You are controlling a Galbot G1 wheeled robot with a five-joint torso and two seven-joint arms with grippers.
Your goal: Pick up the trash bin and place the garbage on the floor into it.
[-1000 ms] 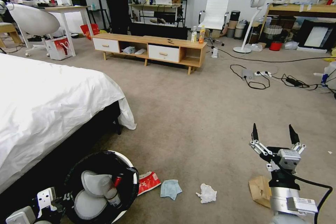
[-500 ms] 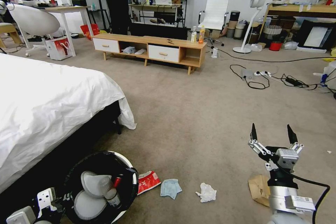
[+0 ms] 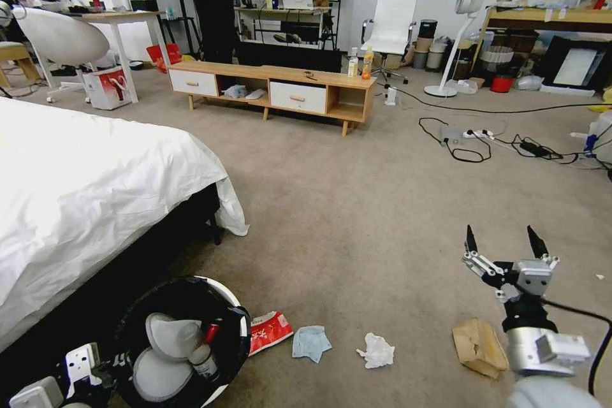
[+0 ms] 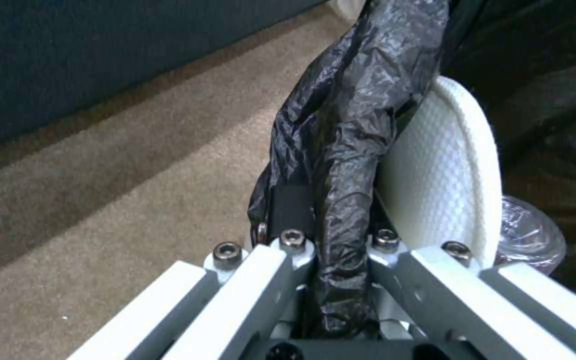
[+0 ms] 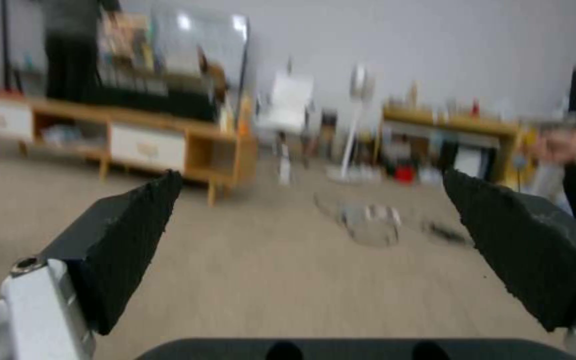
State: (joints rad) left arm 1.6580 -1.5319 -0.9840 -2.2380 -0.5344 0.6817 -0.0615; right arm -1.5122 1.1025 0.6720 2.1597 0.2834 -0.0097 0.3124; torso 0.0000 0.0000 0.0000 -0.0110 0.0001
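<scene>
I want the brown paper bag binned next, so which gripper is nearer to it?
Right. The open right gripper is held high and points away from the crumpled brown paper bag; the left gripper clamps the white trash bin's rim, across the carpet.

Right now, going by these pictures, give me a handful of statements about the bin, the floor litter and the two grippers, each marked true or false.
1. The left gripper is shut on the trash bin at its bag-lined rim. True.
2. The right gripper holds the brown paper bag. False: its jaws are open and empty, and the bag lies on the floor below and beside it.
3. A bottle and a red can already sit inside the bin. True.
4. The white tissue wad is in the bin. False: it lies on the carpet, between the light blue face mask and the paper bag.
5. The red-white snack wrapper lies on the bed. False: it lies on the floor beside the bin.
</scene>
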